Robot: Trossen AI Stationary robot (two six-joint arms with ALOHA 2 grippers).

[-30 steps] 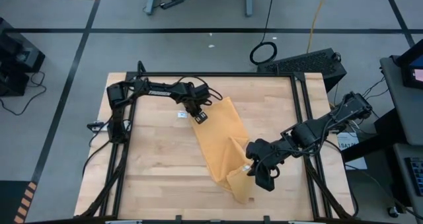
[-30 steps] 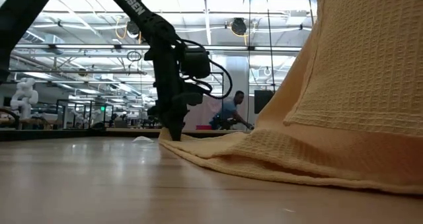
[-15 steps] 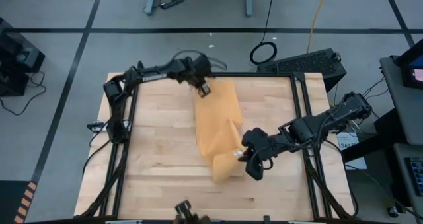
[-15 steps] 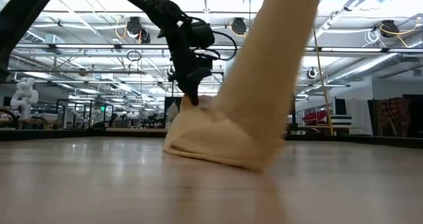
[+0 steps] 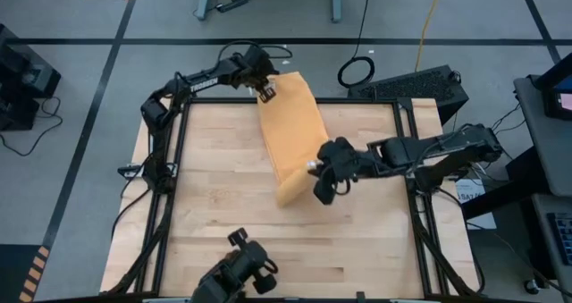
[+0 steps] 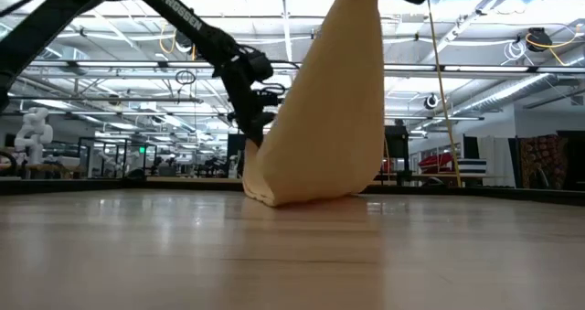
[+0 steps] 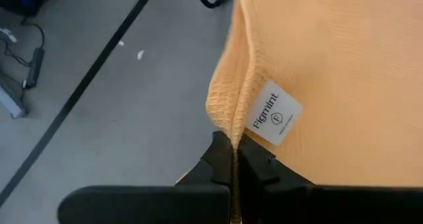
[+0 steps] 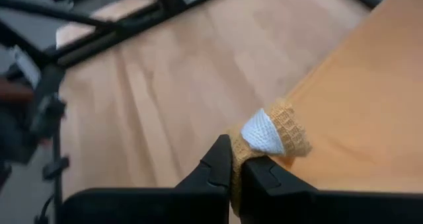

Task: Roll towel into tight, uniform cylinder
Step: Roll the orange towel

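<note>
both grippers pinching towel (image 5: 290,133), left gripper (image 5: 265,91), right gripper (image 5: 315,170)

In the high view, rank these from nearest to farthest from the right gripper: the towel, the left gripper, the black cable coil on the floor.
1. towel: pinched in the right gripper, mid-table.
2. black cable coil: on the floor beyond the table's far edge.
3. left gripper: at the towel's far end, over the table's far edge.
</note>
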